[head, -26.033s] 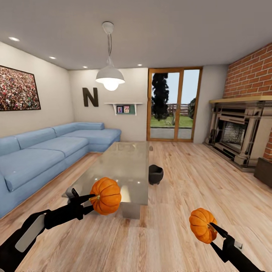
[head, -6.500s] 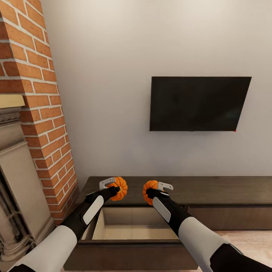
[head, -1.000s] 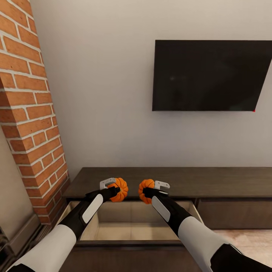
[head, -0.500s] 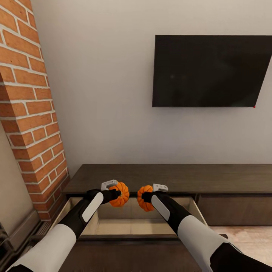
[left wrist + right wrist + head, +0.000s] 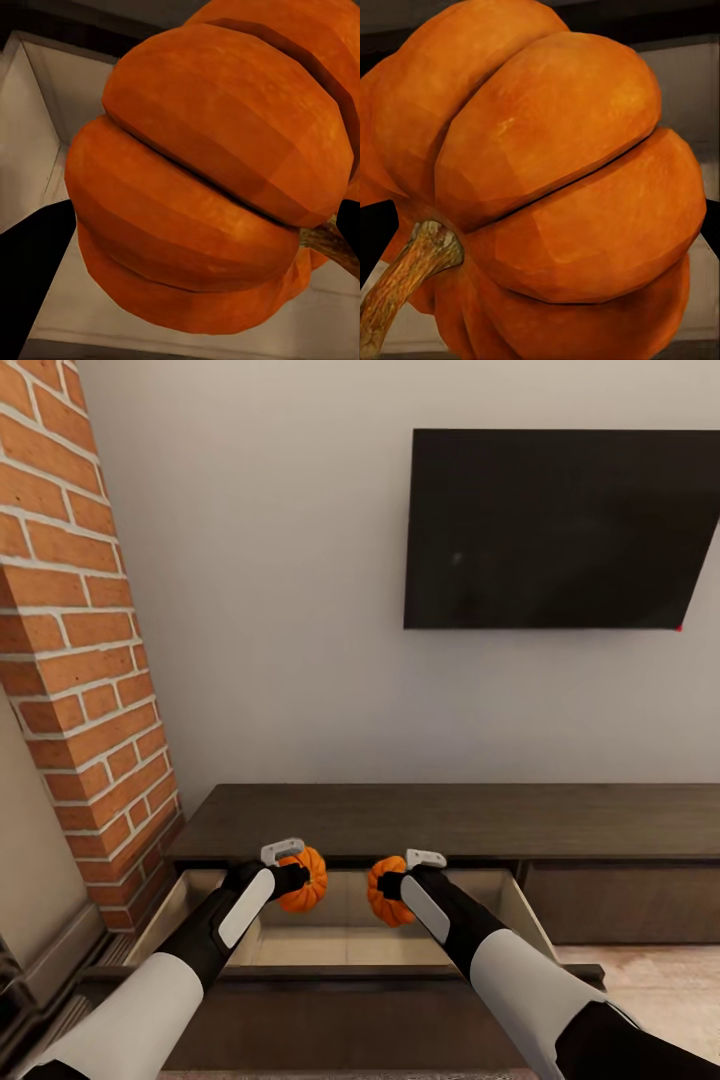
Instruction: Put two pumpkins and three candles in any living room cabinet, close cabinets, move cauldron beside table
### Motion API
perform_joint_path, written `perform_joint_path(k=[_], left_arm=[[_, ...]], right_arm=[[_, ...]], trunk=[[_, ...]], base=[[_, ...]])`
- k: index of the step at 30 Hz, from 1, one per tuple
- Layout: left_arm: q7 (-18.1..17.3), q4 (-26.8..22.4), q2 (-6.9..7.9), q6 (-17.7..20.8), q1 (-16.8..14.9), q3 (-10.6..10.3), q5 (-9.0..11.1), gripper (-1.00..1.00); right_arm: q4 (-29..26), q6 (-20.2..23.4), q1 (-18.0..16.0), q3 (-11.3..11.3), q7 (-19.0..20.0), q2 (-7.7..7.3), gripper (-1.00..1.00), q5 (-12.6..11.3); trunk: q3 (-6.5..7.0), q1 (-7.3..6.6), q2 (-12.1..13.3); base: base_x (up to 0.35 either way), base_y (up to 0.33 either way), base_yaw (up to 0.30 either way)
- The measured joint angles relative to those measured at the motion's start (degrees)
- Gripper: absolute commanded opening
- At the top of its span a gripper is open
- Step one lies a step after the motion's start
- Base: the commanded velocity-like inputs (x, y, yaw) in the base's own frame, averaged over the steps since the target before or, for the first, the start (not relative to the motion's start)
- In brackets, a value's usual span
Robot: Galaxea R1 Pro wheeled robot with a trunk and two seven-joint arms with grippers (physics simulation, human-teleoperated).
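Head view: two ribbed orange pumpkins, left (image 5: 303, 879) and right (image 5: 386, 891), clamped in left gripper (image 5: 297, 876) and right gripper (image 5: 392, 887), over open dark-wood cabinet (image 5: 350, 822) drawer, pale inside.

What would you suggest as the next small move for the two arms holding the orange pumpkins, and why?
Probably lower both a little further, then open. The left gripper and right gripper each hold a small ribbed orange pumpkin above the pulled-out drawer of the long dark-brown wooden cabinet, not yet on its pale floor.

Pumpkins (image 5: 303, 880) side by side above drawer (image 5: 340, 945)
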Motion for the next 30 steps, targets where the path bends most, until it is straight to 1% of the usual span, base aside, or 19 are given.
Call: perform_joint_path(k=[4, 6, 30], left_arm=[[0.1, 0.0, -0.15, 0.0, 0.0, 0.0, 0.0, -1.0], [0.1, 0.0, -0.17, 0.0, 0.0, 0.0, -0.1, -1.0], [0.0, -0.1, -0.19, -0.2, 0.0, 0.0, -0.1, -1.0]], right_arm=[[0.0, -0.1, 0.0, 0.0, -1.9, 0.0, -1.0, 0.0], [-0.1, -0.1, 0.0, 0.0, -2.1, 0.01, -1.0, 0.0], [-0.2, -0.8, 0.0, 0.0, -2.3, 0.01, -1.0, 0.1]], trunk=[[-0.89, 0.1, -0.1], [-1.33, 0.15, -0.1], [-6.65, 0.77, -0.4]], base=[[0.0, 0.0, 0.0], [0.0, 0.0, 0.0], [0.0, 0.0, 0.0]])
